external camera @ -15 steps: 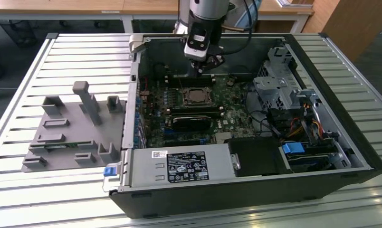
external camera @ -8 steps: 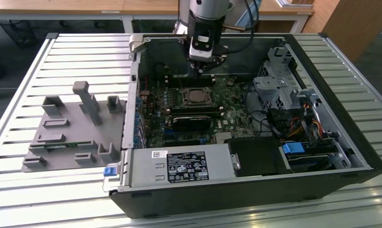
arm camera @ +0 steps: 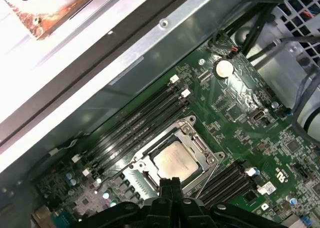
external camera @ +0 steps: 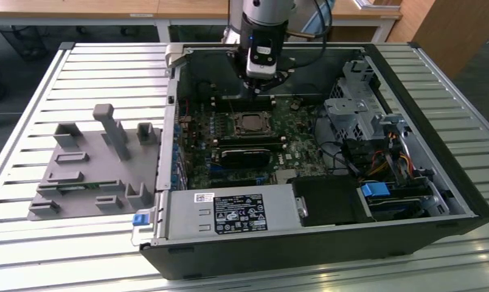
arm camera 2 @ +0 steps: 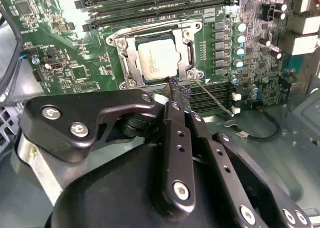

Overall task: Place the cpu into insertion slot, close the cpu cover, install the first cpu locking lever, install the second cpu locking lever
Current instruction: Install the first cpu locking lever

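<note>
Inside the open case (external camera: 309, 249), the arm reaches down over the far part of the board (arm camera 2: 60, 62). The cpu (arm camera 2: 159, 57) already sits flat in the slot (arm camera 2: 155, 36), silver face up. The cover (arm camera 2: 127, 57) lies down around it as a metal frame, with its cut-out showing the chip. In both wrist views the gripper (arm camera 2: 175, 90) hangs at the socket's edge, just beside the cpu, on the side toward a bank of memory slots (arm camera 2: 212, 98). Its fingers (arm camera: 165, 185) are pressed together, and I can see nothing between them. A thin lever (arm camera 2: 216, 96) runs slantwise from the socket's corner across those memory slots. In the exterior view a grey fixture (external camera: 82, 164) lies on the slatted table (external camera: 66, 255), to the exterior view's left of the case
</note>
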Controlling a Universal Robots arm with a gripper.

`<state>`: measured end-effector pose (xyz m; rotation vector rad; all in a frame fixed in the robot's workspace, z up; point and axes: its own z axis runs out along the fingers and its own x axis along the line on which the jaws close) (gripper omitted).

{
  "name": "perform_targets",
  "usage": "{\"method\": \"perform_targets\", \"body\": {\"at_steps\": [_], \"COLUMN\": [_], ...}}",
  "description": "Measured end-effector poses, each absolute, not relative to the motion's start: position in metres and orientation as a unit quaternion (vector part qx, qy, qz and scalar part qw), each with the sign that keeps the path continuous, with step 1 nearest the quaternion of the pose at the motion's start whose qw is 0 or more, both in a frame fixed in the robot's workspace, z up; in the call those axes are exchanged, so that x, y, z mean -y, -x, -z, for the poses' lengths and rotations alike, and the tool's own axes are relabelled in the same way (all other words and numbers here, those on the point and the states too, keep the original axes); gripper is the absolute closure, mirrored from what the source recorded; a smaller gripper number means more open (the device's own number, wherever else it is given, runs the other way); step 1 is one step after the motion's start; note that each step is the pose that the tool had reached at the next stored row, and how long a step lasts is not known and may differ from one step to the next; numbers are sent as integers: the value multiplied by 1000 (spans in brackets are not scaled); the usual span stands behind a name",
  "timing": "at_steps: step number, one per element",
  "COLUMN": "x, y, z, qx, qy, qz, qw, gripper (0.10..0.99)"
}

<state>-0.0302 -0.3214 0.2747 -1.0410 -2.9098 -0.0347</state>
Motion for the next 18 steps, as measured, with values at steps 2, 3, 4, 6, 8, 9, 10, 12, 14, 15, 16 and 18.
{"method": "perform_targets", "body": {"at_steps": [2,3,4,6,8,9,10,12,14,15,16,18], "x": [321,321,321,321,321,321,321,321,321,321,321,321], "y": [30,30,30,30,30,30,30,30,30,30,30,30], "z": [-275,-275,-275,-275,-275,-275,-275,-275,-275,-274,-274,-274], "qx": [945,947,949,952,955,957,958,962,966,967,970,973], "qy": [326,321,315,305,295,289,284,272,259,252,243,228], "qz": [11,11,11,10,10,10,10,9,9,9,9,8], "qw": [26,26,26,26,26,26,26,26,26,26,26,26], "gripper": [980,980,980,980,980,980,980,980,980,980,980,980]}}
